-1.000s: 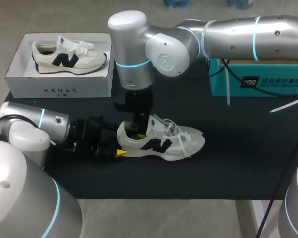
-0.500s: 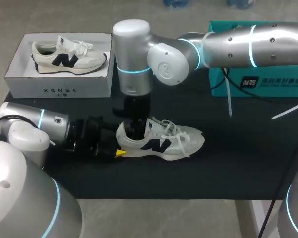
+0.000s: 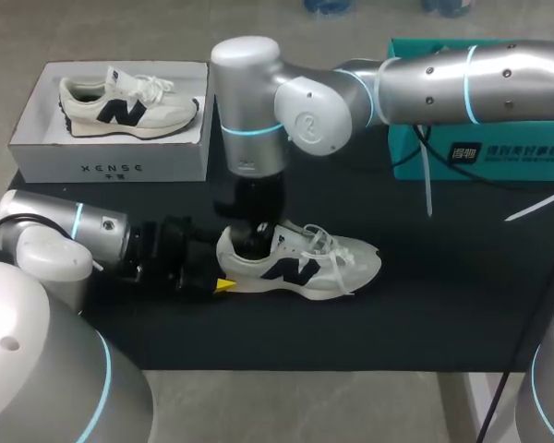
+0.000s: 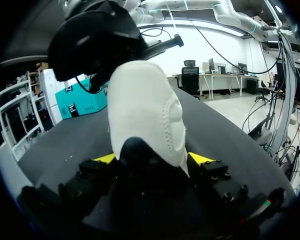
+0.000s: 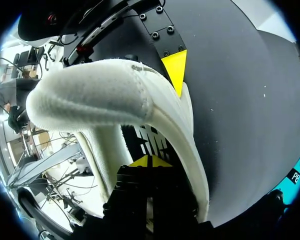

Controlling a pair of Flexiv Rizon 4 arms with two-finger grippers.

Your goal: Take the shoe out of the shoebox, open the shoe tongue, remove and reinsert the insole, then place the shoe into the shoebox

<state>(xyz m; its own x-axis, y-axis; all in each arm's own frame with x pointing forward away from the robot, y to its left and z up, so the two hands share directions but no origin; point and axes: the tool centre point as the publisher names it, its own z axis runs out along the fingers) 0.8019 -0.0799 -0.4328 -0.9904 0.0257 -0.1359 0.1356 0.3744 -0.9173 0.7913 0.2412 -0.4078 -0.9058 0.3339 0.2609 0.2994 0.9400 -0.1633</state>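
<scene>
Shoe (image 3: 305,263) first, from the head view: it lay on its sole on the black table (image 3: 425,305), well apart from the white shoebox (image 3: 111,166), toe pointing toward my right side. A second shoe (image 3: 129,101) sat in that shoebox, and a teal box (image 3: 499,152) stood at the far right. The left gripper (image 3: 220,275) came in low against the back of the shoe. The right gripper (image 3: 256,235) hung straight down into the shoe's opening.

Left wrist view: the pale heel (image 4: 145,115) stood upright between the fingertips (image 4: 200,159), one yellow pad pressed on each side, so the left gripper was pinching the shoe there.

Right wrist view: the padded collar (image 5: 90,95) arched close over the right gripper, which sat down inside the shoe. Whether it was open or closed on anything I could not tell.

I judged the shoe light, with a soft upper that gives under pressure and a firmer heel and sole. The sides of the heel looked like the safe place to brace it. The insole is likely thin and floppy, best taken by its rear edge and drawn out gently so that it does not fold.
</scene>
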